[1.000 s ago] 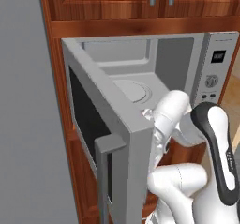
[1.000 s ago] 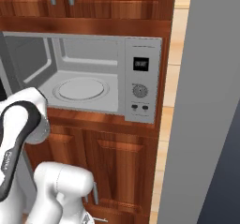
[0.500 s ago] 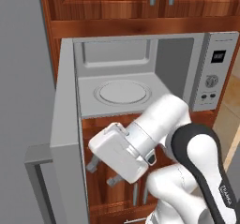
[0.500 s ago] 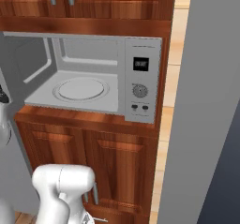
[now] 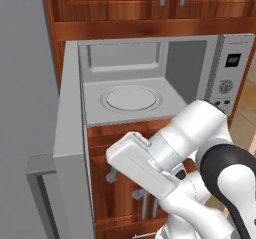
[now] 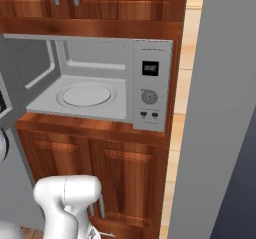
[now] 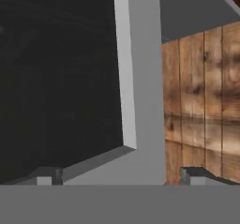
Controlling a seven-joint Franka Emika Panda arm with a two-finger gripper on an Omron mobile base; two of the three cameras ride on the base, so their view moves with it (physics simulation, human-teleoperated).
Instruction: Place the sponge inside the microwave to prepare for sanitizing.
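Left base view: I have swung the microwave door fully open toward 9 o'clock since a second ago; turntable bare. Hand spread, gripping nothing, beside the door edge. Sponge location unknown; fetching it comes next.

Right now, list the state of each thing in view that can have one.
microwave: open, cavity holds no sponge.
microwave door: swung wide open to the left.
turntable: bare.
upper cabinet doors: closed.
lower cabinet doors: closed.
gripper: open, holding nothing, facing the door's edge.
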